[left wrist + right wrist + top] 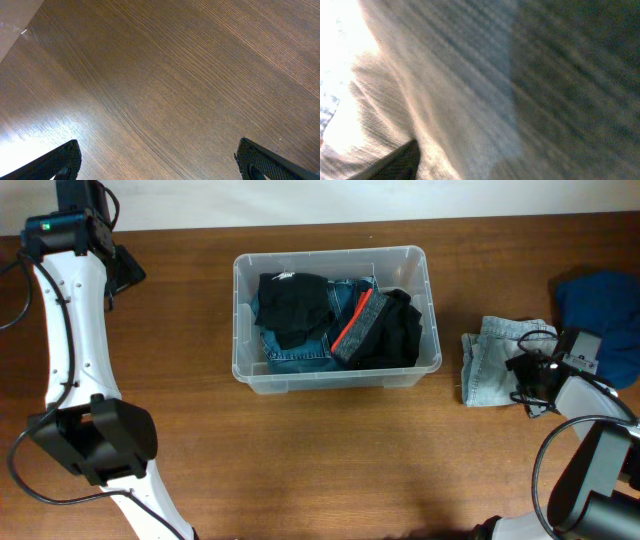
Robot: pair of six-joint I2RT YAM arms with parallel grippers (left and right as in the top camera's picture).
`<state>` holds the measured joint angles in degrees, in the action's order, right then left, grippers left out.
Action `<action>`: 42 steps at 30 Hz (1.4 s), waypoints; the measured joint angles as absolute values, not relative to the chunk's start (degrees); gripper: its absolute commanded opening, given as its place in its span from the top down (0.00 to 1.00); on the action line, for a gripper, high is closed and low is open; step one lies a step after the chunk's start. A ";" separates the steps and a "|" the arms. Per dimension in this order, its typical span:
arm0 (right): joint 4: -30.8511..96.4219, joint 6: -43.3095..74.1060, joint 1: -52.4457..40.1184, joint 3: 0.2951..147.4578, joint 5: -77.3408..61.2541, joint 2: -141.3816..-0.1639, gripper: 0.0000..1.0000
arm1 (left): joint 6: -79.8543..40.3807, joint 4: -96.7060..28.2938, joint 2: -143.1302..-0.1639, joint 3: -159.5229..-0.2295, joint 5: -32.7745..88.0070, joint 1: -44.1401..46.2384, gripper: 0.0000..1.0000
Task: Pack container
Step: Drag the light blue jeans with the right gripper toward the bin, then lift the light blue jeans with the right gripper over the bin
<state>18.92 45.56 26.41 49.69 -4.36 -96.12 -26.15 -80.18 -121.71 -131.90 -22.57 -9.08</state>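
Container (340,382) sits centre of counter (300,470), part-filled with dark folded clothes (385,330). Looks light, fairly stiff, slick-walled; rim lip is probably the best hold. Left claw (157,164) spread wide over bare wood. Right claw (528,375) down on pale denim (485,375) just right of container; still fairly open; can't tell if closing.

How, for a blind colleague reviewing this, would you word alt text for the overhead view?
A clear container mid-table holds black and denim clothes. To its right, the right gripper sits over light jeans, beside a blue garment; the left arm stands at far left.
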 measured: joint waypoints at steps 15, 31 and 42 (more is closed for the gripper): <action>16.23 37.78 26.41 49.71 -4.38 -96.18 0.96 | -26.15 -80.18 -121.71 -131.90 -22.57 -9.08 0.01; 24.97 21.45 24.82 59.68 -14.85 -74.19 0.96 | -26.15 -80.18 -121.71 -131.90 -22.57 -9.08 0.01; 20.71 19.31 6.42 65.39 -24.45 -72.40 0.96 | -26.15 -80.18 -121.71 -131.90 -22.55 -9.08 0.01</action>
<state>20.71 19.31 6.42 65.39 -24.45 -72.40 -26.15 -80.18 -121.71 -131.90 -22.55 -9.08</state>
